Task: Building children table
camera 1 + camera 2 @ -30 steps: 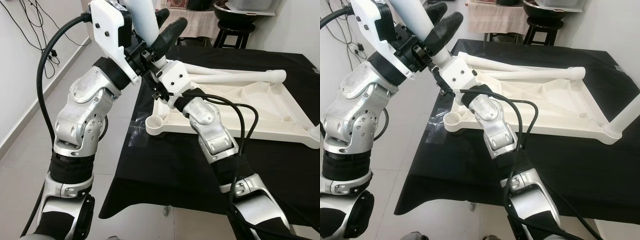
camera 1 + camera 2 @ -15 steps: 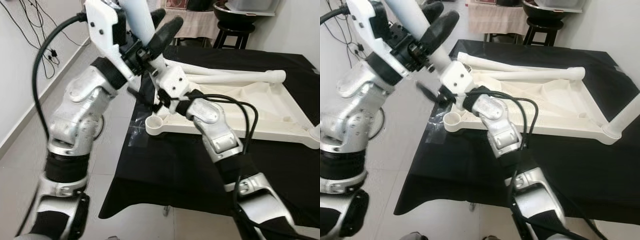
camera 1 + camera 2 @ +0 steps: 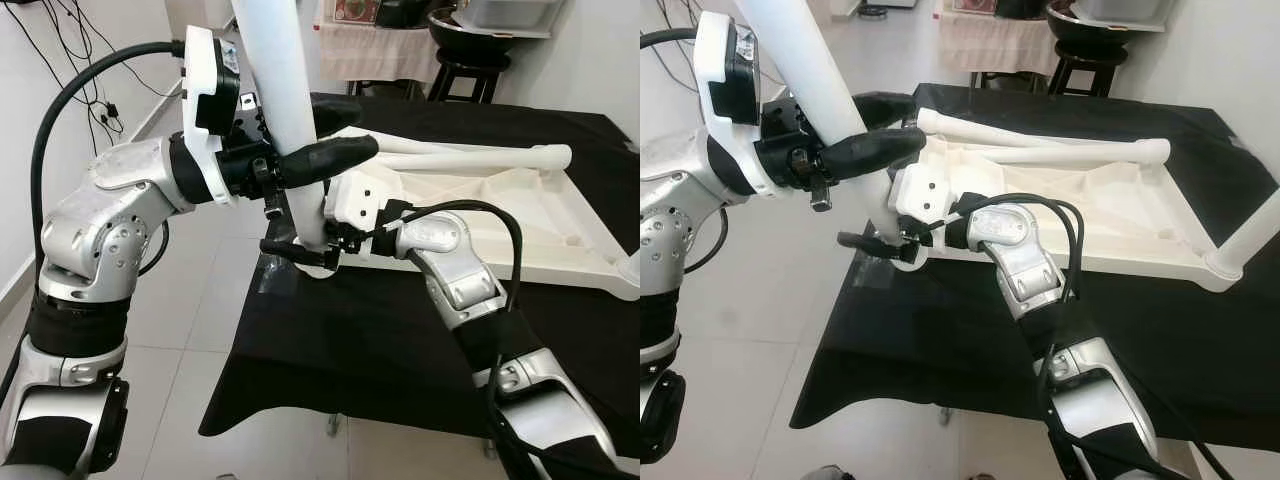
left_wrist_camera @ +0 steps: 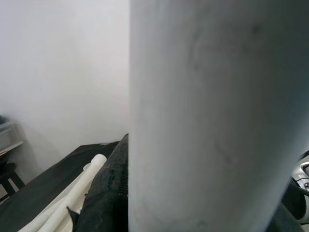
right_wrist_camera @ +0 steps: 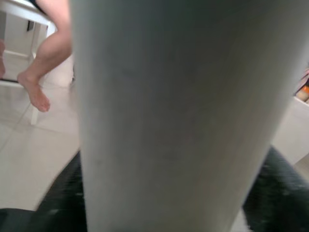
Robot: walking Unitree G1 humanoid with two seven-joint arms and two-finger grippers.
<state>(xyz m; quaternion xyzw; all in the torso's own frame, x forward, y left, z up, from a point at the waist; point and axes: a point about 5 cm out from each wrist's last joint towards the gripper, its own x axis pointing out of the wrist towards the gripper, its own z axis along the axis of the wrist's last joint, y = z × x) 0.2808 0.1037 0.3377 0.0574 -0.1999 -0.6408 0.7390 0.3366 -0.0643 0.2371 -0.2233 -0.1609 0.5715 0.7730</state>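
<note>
— So where's the leg now?

— Upright, its foot held above the socket on the near left corner of the tabletop, which lies upside down on the black cloth. A second ago I had it tilted and held above that corner, with the socket showing open; now it stands nearly vertical and hides the socket. I judge it's not yet entering; I can't see how far above it hangs.

— What's holding it?

— Both grippers. My left gripper has swung from high up to level, fingers clamped across the leg at mid-height. My right gripper has dropped low, fingers closed around the leg's base above the socket, forearm reaching across the table corner.

— And the wrist cameras?

— Each looks straight onto the white tube between its dark fingers.

— Other legs?

— Two lie across the tabletop's far side, and another stands at the right corner.

— Next?

— Lower it straight down, I think, keeping it plumb so it doesn't bind.
</note>
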